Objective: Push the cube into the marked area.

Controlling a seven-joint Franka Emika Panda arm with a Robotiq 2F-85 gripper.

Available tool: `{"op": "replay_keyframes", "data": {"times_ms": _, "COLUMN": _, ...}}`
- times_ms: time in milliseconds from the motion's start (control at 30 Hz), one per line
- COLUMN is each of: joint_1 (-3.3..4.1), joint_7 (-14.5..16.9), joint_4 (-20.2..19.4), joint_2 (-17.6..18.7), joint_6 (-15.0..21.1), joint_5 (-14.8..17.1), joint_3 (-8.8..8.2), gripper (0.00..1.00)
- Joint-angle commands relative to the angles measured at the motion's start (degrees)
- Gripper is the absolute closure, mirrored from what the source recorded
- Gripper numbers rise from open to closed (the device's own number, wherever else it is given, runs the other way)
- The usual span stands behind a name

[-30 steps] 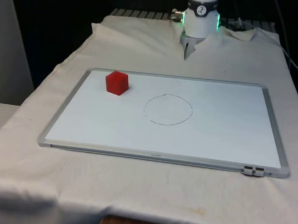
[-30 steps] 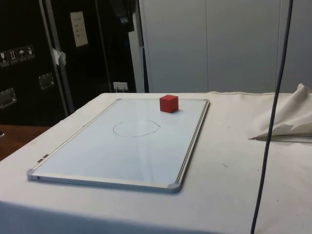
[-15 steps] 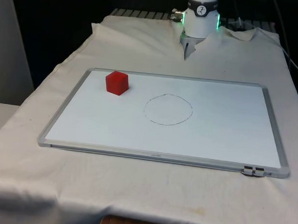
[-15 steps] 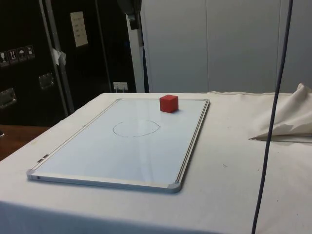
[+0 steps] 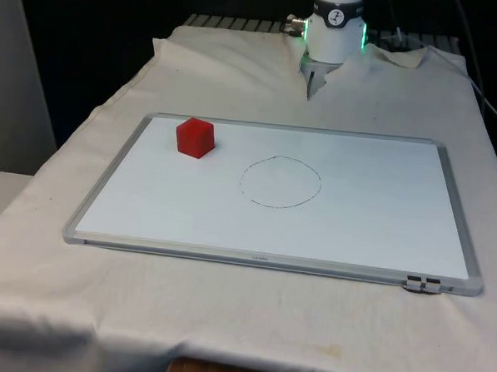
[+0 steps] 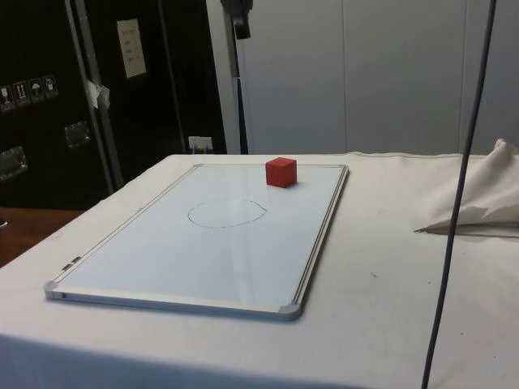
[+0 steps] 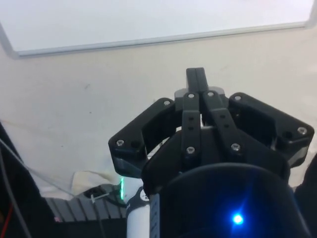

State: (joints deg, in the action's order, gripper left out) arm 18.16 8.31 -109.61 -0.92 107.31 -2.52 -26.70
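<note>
Red cube (image 5: 194,137) sits on the whiteboard (image 5: 372,217) near its far corner on the front view's left, well apart from the drawn circle (image 5: 280,181) mid-board. My tool (image 7: 196,79) hangs above the cloth-covered desk (image 5: 237,77) off the board edge, fingers pressed together, holding nothing.

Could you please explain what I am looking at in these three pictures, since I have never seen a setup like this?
This is a robot arm at a cloth-covered table. One picture looks across the table, one from its side, one from a camera on the arm's wrist. On the cloth lies a whiteboard with a drawn circle, the marked area. A red cube sits on the board near a corner, outside the circle. The hand, with its two fingers pressed together, holds nothing and hangs high above the cloth beside the board's edge.
</note>
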Motion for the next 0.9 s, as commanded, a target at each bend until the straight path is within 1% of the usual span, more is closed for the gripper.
{"op": "replay_keyframes", "data": {"times_ms": 0, "joint_1": -0.17, "joint_7": 0.23, "joint_4": -0.80, "joint_2": -0.80, "joint_6": 1.09, "joint_5": -1.03, "joint_3": -0.34, "gripper": 1.00}}
{"op": "replay_keyframes", "data": {"times_ms": 100, "joint_1": -0.34, "joint_7": 0.86, "joint_4": -1.60, "joint_2": -1.60, "joint_6": 1.83, "joint_5": -2.18, "joint_3": -1.26, "gripper": 1.00}}
{"op": "replay_keyframes", "data": {"times_ms": 133, "joint_1": -0.11, "joint_7": 0.74, "joint_4": -1.03, "joint_2": -1.03, "joint_6": 0.86, "joint_5": -1.55, "joint_3": -1.15, "gripper": 1.00}}
{"op": "replay_keyframes", "data": {"times_ms": 167, "joint_1": -0.34, "joint_7": 1.03, "joint_4": -1.78, "joint_2": -1.72, "joint_6": 1.95, "joint_5": -2.46, "joint_3": -1.49, "gripper": 1.00}}
{"op": "replay_keyframes", "data": {"times_ms": 333, "joint_1": -0.40, "joint_7": 1.95, "joint_4": -2.52, "joint_2": -2.35, "joint_6": 2.92, "joint_5": -3.44, "joint_3": -2.81, "gripper": 1.00}}
{"op": "replay_keyframes", "data": {"times_ms": 400, "joint_1": -0.52, "joint_7": 2.58, "joint_4": -2.81, "joint_2": -2.64, "joint_6": 3.38, "joint_5": -4.07, "joint_3": -3.67, "gripper": 1.00}}
{"op": "replay_keyframes", "data": {"times_ms": 433, "joint_1": -0.46, "joint_7": 2.75, "joint_4": -2.86, "joint_2": -2.75, "joint_6": 3.55, "joint_5": -4.24, "joint_3": -3.90, "gripper": 1.00}}
{"op": "replay_keyframes", "data": {"times_ms": 467, "joint_1": -0.29, "joint_7": 2.75, "joint_4": -2.35, "joint_2": -2.23, "joint_6": 2.64, "joint_5": -3.61, "joint_3": -3.95, "gripper": 1.00}}
{"op": "replay_keyframes", "data": {"times_ms": 500, "joint_1": -0.57, "joint_7": 3.09, "joint_4": -2.98, "joint_2": -2.81, "joint_6": 3.72, "joint_5": -4.41, "joint_3": -4.24, "gripper": 1.00}}
{"op": "replay_keyframes", "data": {"times_ms": 567, "joint_1": -0.63, "joint_7": 3.55, "joint_4": -3.09, "joint_2": -2.92, "joint_6": 4.07, "joint_5": -4.70, "joint_3": -4.81, "gripper": 1.00}}
{"op": "replay_keyframes", "data": {"times_ms": 600, "joint_1": -0.69, "joint_7": 4.18, "joint_4": -3.27, "joint_2": -2.92, "joint_6": 4.41, "joint_5": -4.87, "joint_3": -5.50, "gripper": 1.00}}
{"op": "replay_keyframes", "data": {"times_ms": 700, "joint_1": -0.80, "joint_7": 5.21, "joint_4": -3.55, "joint_2": -2.81, "joint_6": 5.27, "joint_5": -4.87, "joint_3": -6.47, "gripper": 1.00}}
{"op": "replay_keyframes", "data": {"times_ms": 733, "joint_1": -0.80, "joint_7": 5.61, "joint_4": -3.67, "joint_2": -2.81, "joint_6": 5.50, "joint_5": -4.87, "joint_3": -6.82, "gripper": 1.00}}
{"op": "replay_keyframes", "data": {"times_ms": 767, "joint_1": -0.63, "joint_7": 5.56, "joint_4": -3.32, "joint_2": -2.46, "joint_6": 4.87, "joint_5": -4.41, "joint_3": -6.93, "gripper": 1.00}}
{"op": "replay_keyframes", "data": {"times_ms": 800, "joint_1": -0.86, "joint_7": 5.96, "joint_4": -3.72, "joint_2": -2.81, "joint_6": 5.79, "joint_5": -4.87, "joint_3": -7.16, "gripper": 1.00}}
{"op": "replay_keyframes", "data": {"times_ms": 867, "joint_1": -0.92, "joint_7": 6.65, "joint_4": -3.90, "joint_2": -2.75, "joint_6": 6.25, "joint_5": -4.81, "joint_3": -7.79, "gripper": 1.00}}
